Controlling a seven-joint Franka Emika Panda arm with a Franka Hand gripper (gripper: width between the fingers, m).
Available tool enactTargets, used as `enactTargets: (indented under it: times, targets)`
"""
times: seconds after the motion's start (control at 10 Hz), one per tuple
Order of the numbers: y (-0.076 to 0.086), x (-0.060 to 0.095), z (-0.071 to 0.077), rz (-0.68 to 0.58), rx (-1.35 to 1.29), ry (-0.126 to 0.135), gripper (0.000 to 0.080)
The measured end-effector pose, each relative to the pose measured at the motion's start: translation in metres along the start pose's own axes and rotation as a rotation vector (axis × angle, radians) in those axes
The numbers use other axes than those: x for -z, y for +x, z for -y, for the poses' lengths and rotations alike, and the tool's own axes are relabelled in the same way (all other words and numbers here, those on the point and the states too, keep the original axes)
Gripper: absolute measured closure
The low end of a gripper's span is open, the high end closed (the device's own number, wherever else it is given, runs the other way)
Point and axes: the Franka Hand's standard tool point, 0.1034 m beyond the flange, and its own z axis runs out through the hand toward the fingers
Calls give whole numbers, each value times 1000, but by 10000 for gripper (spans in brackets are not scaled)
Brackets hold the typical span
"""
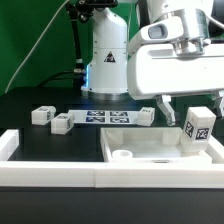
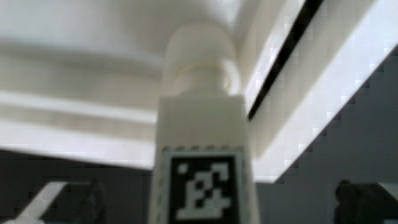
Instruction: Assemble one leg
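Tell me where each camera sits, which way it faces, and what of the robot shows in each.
Exterior view: off the arm, low at the table's edge, facing across the tabletop toward the robot's base; it shows the base, the wrist and the open tool hanging over an upright leg on the large tray-like piece.
Wrist view: on the wrist, looking along the tool at the leg close up; two dark fingertips show.
Shared: the leg and the tray-like piece.

upright leg (image 1: pixel 198 131) rising between the spread tool's fingers, tray rim (image 1: pixel 150 172) just beside, black tabletop (image 1: pixel 40 140) open
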Motion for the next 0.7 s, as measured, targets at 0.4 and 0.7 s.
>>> enactTargets:
  times: [0.4, 0.7]
  targets:
    - [4, 8, 7, 383, -23, 123, 150]
    - [7, 7, 8, 475, -21, 152, 150]
